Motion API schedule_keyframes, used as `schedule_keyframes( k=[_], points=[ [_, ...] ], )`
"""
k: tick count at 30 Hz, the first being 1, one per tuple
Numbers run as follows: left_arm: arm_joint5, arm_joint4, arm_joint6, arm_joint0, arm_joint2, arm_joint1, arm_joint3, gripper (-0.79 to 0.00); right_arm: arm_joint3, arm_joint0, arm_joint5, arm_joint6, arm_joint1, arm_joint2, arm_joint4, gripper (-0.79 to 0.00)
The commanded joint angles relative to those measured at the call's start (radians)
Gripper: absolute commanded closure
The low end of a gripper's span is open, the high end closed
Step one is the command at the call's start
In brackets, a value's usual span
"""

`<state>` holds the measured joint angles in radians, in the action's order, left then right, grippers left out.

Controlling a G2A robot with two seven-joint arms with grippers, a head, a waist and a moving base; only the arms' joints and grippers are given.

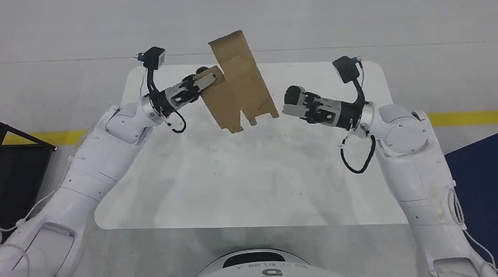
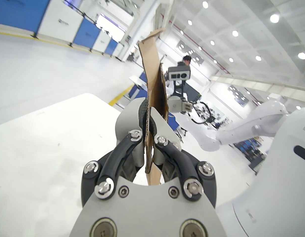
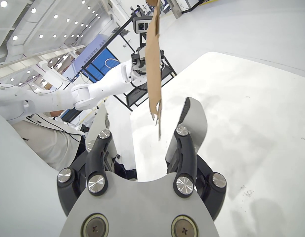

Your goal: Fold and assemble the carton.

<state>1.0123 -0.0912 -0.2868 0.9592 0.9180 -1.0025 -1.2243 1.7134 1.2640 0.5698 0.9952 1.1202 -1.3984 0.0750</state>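
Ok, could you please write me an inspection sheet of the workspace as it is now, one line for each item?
Surface: white table with a few small dark scuffs.
Job's things: one flat brown carton, not yet folded, held up above the table.
Clutter: nothing seen.
Grippers: left gripper is shut on one edge of the carton; right gripper is open at the carton's opposite edge and does not grip it.
Cables: a black cable loop hangs under the right forearm; a shorter black cable sits at the left wrist; neither touches the carton.
Surroundings: yellow floor line, black frame beside the table, blue and white wall panels.
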Motion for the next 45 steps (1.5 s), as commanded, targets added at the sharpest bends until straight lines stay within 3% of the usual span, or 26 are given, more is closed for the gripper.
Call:
schedule_keyframes(
  k=[1,7,16,24,31,34,39,45],
  points=[
    [0.000,0.095,0.148,0.022,-0.012,-0.021,0.007,0.000,0.000,0.000,0.000,0.000,0.000,0.000,0.000,-0.785],
    [0.000,0.161,0.286,0.013,-0.073,-0.077,0.066,0.000,0.028,-0.017,0.066,-0.033,-0.005,-0.004,-0.132,-0.785],
    [0.000,0.147,0.301,-0.042,-0.128,-0.133,0.154,0.000,0.051,-0.105,0.060,-0.061,-0.010,0.059,-0.473,-0.785],
    [0.000,0.142,0.313,-0.062,-0.142,-0.170,0.211,0.000,0.032,-0.194,0.147,-0.024,-0.002,0.204,-0.432,-0.785],
    [0.000,0.091,0.338,-0.060,-0.128,-0.193,0.258,0.000,0.055,-0.212,0.183,-0.024,-0.011,0.210,-0.443,-0.785],
    [0.000,-0.016,0.364,-0.038,-0.123,-0.207,0.240,0.000,0.075,-0.200,0.209,-0.045,-0.017,0.194,-0.456,-0.785],
    [0.000,-0.138,0.345,-0.014,-0.100,-0.221,0.229,0.000,0.100,-0.152,0.142,-0.183,-0.026,0.111,-0.561,-0.785],
    [0.000,-0.147,0.296,0.008,-0.071,-0.235,0.221,0.000,0.121,-0.059,0.008,-0.408,-0.027,0.030,-0.633,-0.785]
  ],
)
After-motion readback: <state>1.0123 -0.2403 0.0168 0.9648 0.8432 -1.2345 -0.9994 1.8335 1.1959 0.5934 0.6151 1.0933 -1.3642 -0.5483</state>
